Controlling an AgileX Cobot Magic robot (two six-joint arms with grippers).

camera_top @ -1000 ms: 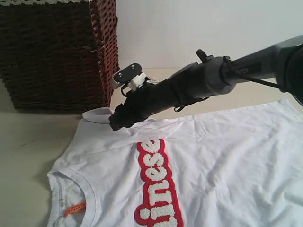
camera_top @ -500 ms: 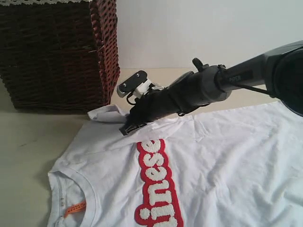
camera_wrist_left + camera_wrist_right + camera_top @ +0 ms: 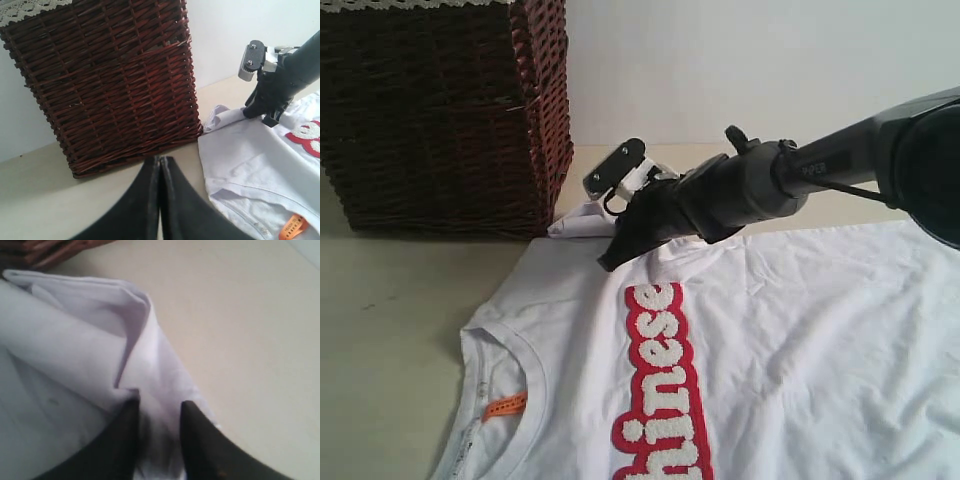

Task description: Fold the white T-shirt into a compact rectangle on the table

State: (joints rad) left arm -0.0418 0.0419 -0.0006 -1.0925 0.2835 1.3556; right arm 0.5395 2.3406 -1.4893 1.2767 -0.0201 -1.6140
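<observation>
White T-shirt (image 3: 800,330) face-up, sleeve (image 3: 576,222) perhaps bunched

— Where is the black gripper (image 3: 610,263) of the right arm?
— Down on the white cotton T-shirt (image 3: 800,330) with fuzzy red-outlined letters, at its far shoulder, where the cloth puckers.
— And the sleeve (image 3: 575,222)?
— Bunched just beside the dark brown wicker basket (image 3: 440,110), on the pale beige table (image 3: 390,330). The orange neck tag (image 3: 505,406) shows inside the collar.
</observation>
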